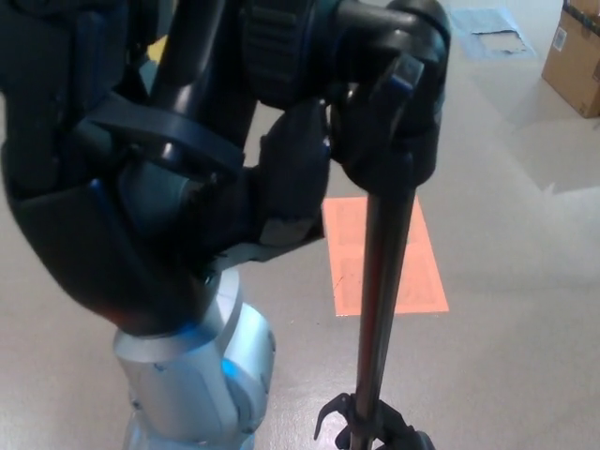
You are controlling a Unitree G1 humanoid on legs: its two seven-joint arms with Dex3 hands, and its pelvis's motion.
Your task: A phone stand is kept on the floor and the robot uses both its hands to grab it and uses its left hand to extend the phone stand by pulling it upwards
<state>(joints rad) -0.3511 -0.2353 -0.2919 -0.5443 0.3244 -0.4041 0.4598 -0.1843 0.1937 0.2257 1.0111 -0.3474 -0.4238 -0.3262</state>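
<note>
A: Where's the phone stand point(380, 309)?

B: Standing on the floor point(506, 356) — its dark pole rises past the orange floor patch point(412, 272) into the left hand point(281, 141), which fills the top of the view.

A: And the fingers point(398, 122)?

B: Wrapped round the pole's upper end, as far as I can judge. The right hand isn't visible, so whether anything steadies the base I can't say.

A: How should the pull go?

B: Straight up along the pole — any sideways drag would likely tip the stand on its legs point(370, 433). Slow and steady seems best.
</note>
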